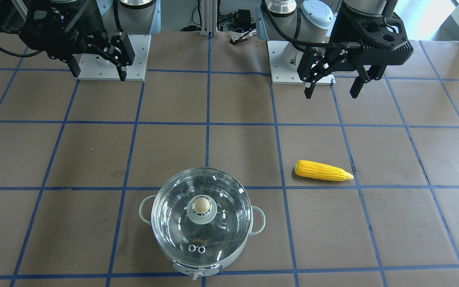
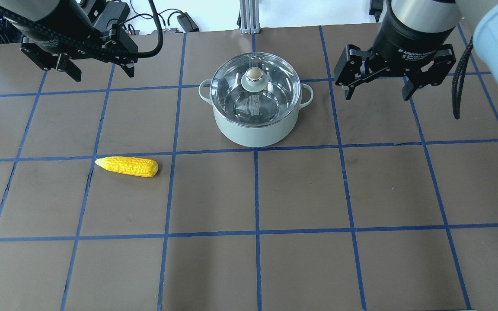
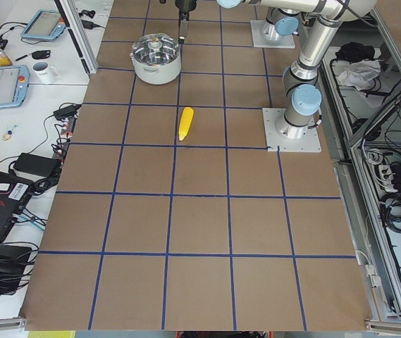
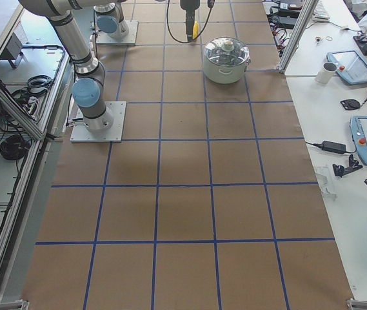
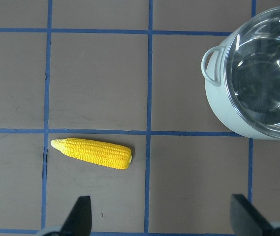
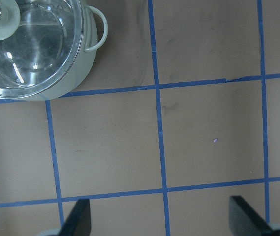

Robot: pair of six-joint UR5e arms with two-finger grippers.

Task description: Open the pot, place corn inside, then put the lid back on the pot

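The mint-green pot (image 2: 253, 129) stands at the far middle of the table with the clear glass lid (image 2: 254, 80) on it, knob up. It also shows in the front view (image 1: 229, 264), under its lid (image 1: 201, 215). The yellow corn (image 2: 127, 166) lies flat on the table on my left, nearer than the pot, and shows in the front view (image 1: 323, 170) and left wrist view (image 5: 93, 153). My left gripper (image 2: 102, 75) is open and empty, high above the table behind the corn. My right gripper (image 2: 376, 96) is open and empty, to the right of the pot.
The brown table is marked with a blue tape grid. The arms' base plates (image 1: 110, 59) (image 1: 293, 67) sit at the robot's side. A bench with tablets, a mug (image 4: 329, 72) and cables runs along the table's far side.
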